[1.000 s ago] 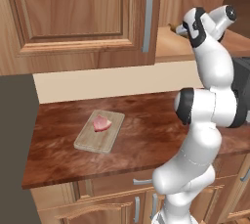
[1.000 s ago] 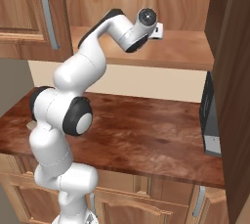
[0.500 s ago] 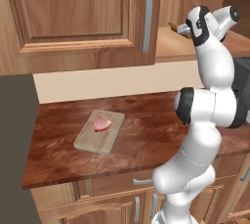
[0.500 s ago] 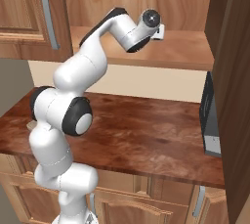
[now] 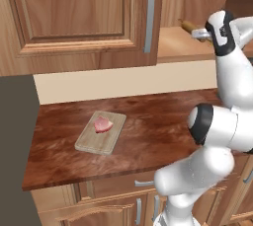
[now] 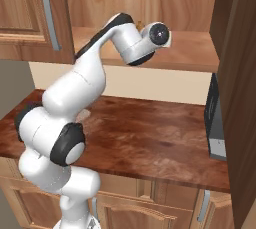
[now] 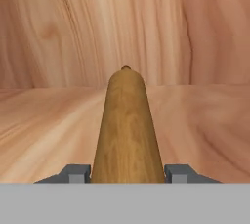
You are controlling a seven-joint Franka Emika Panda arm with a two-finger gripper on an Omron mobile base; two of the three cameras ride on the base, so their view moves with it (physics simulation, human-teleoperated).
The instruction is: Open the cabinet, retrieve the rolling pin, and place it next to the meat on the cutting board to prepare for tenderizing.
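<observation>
The rolling pin, a light-brown wooden cylinder, points away from the hand over the wooden shelf of the open cabinet. My gripper is shut on its near part, one fingertip pressed to each side. From the left base view the rolling pin's far end sticks out past the gripper on the shelf. Down on the dark reddish counter, the pink meat sits on the pale cutting board, well left of and below the hand.
The open cabinet door stands tall at the right, with a dark appliance on the counter below it. A closed cabinet with a grey bar handle hangs left of the shelf. The counter stretches between board and arm.
The hand has shifted slightly at the shelf, still around the rolling pin. The board and the meat have not moved.
</observation>
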